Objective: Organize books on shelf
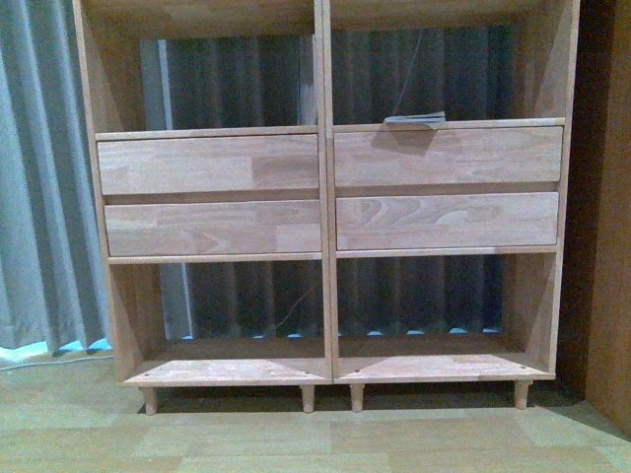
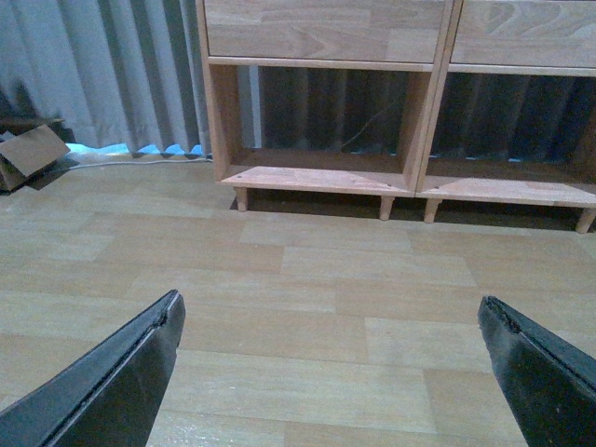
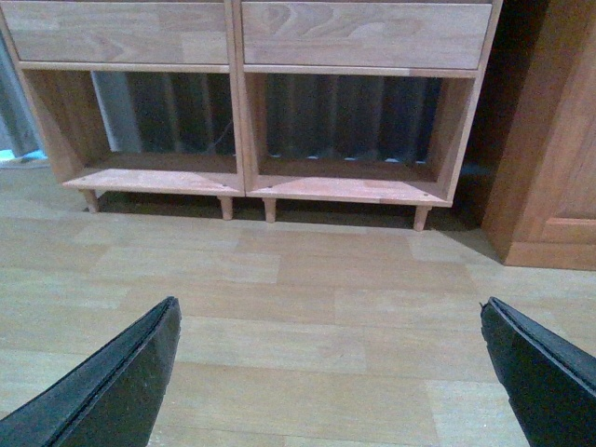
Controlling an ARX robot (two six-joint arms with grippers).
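Observation:
The light-wood shelf (image 1: 325, 197) stands ahead on short peg legs, with two columns and four plain drawer fronts. One thin pale book (image 1: 415, 119) lies flat on the right column's board above the drawers, its edge sticking out slightly. The other book stands upright above the left column's drawers, against the middle divider. The shelf's lower compartments show in the left wrist view (image 2: 321, 182) and in the right wrist view (image 3: 242, 182), and hold nothing. My left gripper (image 2: 329, 303) is open and empty above the floor, well short of the shelf. My right gripper (image 3: 330, 304) is open and empty too. Neither arm shows in the front view.
Grey curtains (image 1: 39, 177) hang behind and left of the shelf. A darker wooden cabinet (image 3: 549, 140) stands close to the shelf's right side. A cardboard box (image 2: 28, 154) and a pale cable (image 2: 121, 158) lie on the floor at the left. Wood-look floor (image 2: 317, 279) stretches before the shelf.

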